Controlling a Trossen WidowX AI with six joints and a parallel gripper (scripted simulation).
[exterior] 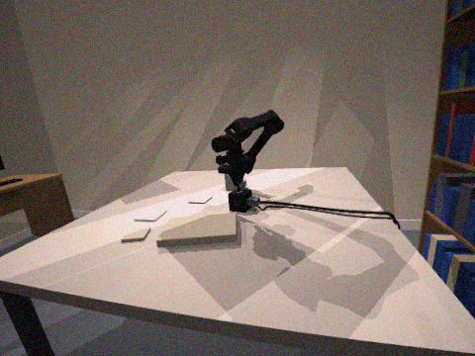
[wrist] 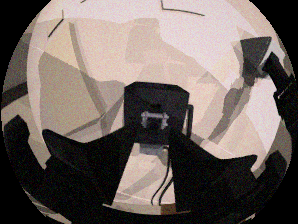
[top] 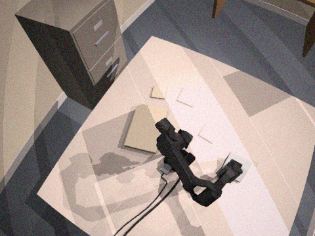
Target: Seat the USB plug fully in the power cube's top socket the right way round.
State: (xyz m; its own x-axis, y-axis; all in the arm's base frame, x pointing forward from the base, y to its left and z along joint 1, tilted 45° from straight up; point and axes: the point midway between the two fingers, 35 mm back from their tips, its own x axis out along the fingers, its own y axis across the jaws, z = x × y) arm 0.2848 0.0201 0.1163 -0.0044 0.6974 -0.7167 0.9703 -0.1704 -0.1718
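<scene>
Filing cabinet [top: 95, 39]: standing on the floor left of the worktop [top: 262, 141], grey, boxy.
Pad [top: 142, 130]: lying flat, tan, rectangular, just left of the arm.
Cards [top: 186, 97]: lying thin, pale, square, well apart from the cube.
Power cube [exterior: 239, 200]: sitting mid-worktop, dark, blocky.
USB plug [wrist: 154, 120]: sitting low at the cube's side.
Cables [exterior: 327, 211]: trailing black off to the right.
Claw [wrist: 154, 137]: narrowing around the plug, grip not certain.
</scene>
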